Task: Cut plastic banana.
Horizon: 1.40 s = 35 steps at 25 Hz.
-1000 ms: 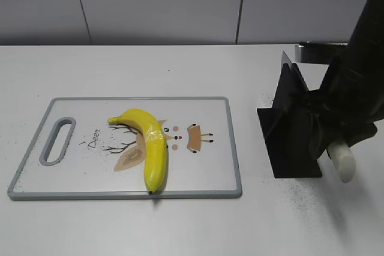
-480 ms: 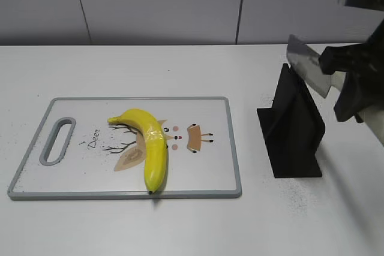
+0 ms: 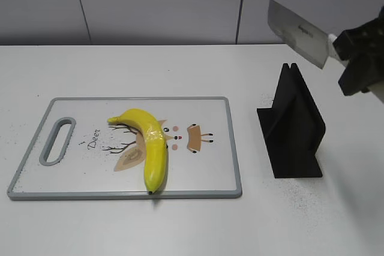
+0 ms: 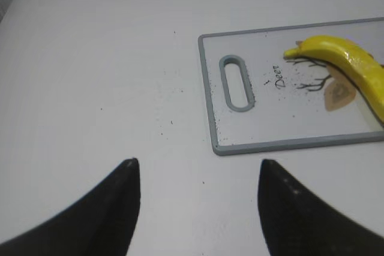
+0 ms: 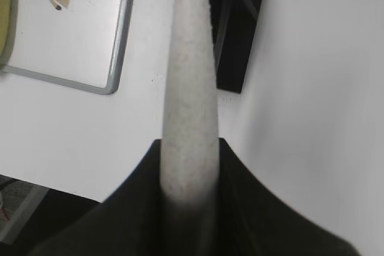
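Note:
A yellow plastic banana (image 3: 150, 145) lies on a white cutting board (image 3: 204, 178) with a grey rim; it also shows in the left wrist view (image 4: 351, 64). My right gripper (image 3: 351, 58) is shut on a knife: its steel blade (image 3: 297, 32) is held in the air above the black knife stand (image 3: 294, 130), and its pale handle (image 5: 189, 88) fills the right wrist view between the jaws (image 5: 189, 166). My left gripper (image 4: 198, 169) is open and empty over bare table, left of the board (image 4: 210, 88).
The black knife stand stands to the right of the board and also shows in the right wrist view (image 5: 240, 22). The white table (image 3: 180, 70) carries dark specks. A grey wall runs along the back.
My right gripper has lifted the knife up out of the black stand; the blade has risen from the slot to well above it. The banana and board have not moved.

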Motion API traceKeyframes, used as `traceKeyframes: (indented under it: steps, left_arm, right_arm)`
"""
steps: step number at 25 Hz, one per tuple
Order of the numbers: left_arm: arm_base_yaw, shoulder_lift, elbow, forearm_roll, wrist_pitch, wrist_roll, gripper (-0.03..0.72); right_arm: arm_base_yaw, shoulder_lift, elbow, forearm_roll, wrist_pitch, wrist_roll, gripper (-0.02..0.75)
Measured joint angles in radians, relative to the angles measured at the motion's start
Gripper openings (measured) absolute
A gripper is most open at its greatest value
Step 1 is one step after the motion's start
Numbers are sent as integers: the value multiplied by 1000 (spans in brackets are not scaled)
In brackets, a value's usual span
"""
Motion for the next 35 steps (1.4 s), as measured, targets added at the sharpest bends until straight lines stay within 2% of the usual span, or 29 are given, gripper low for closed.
traceKeyframes:
  steps: [8,13,21,24,28,35]
  left_arm:
    - [0,183,-53,-9,-204,58,574]
    - [0,394,-93,-40,-313,196,574]
    - [-9,754,-253,-180,-335,486,574]
    - [-52,865,-334,-228,-310,639,574]
    - [-141,1025,-453,-240,-236,834,573]
    - [-242,1301,-622,-243,-178,1059,573]
  right_arm:
    - [0,129,-191,4,24,-346,160]
    - [2,220,-270,39,33,-486,160]
    - [73,344,-275,102,41,-667,160]
    - [79,372,-278,146,39,-776,160]
    - [79,390,-284,178,31,-963,160]
    - [79,431,-291,239,29,-1275,160]
